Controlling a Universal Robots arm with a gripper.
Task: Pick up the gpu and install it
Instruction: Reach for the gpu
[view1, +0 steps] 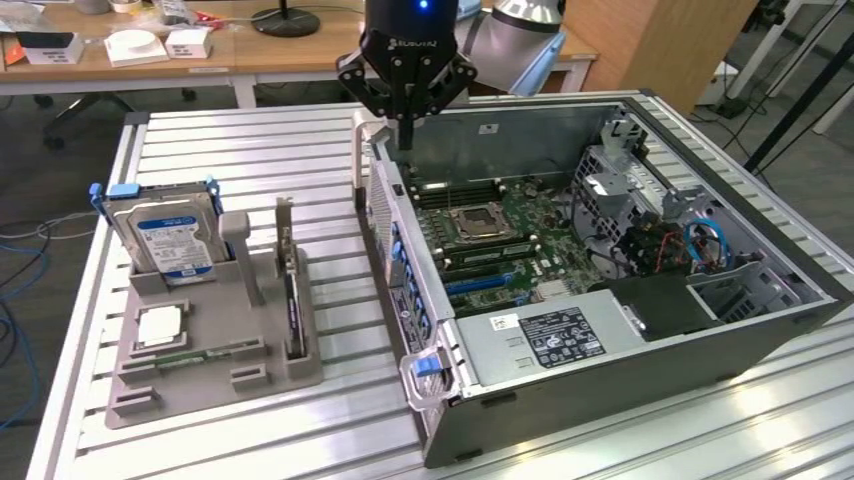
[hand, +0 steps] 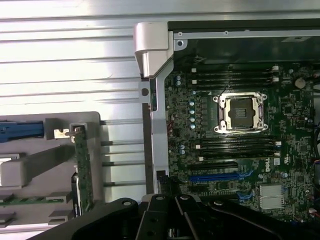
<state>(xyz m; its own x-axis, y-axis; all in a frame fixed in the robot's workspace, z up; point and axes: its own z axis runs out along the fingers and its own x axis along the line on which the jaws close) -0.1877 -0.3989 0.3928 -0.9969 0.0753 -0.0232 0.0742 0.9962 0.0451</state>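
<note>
Nearest the wrist camera we see the black linkage of the jaws, drawn fully together and holding nothing; from there we turn to the gpu (view1: 291, 300), which stands on its long edge in a slot of the grey holder (view1: 200, 385) on the table (view1: 267, 140), its narrow silver bracket (view1: 284, 222) upright at the far end; nothing touches it, so we take it as not yet picked up; we judge it light and stiff but thin and fragile, with small parts on its faces and contacts along its lower edge that should not be squeezed; the free upper edge near the middle looks to us the safest place to take hold, though so narrow a board could slip or tilt in a shallow pinch; just beside it, toward the exterior view's left, the hard drive (view1: 167, 235) with its blue label stands in the same holder, and a small green memory stick (view1: 200, 355) stands on its long edge nearer us; toward the exterior view's right the computer case (view1: 694, 330) lies open, its motherboard (view1: 534, 215) bare, with a blue slot (view1: 483, 285) near its middle; the jaws hang over the case's far corner on the holder's side, well apart from the gpu.
</note>
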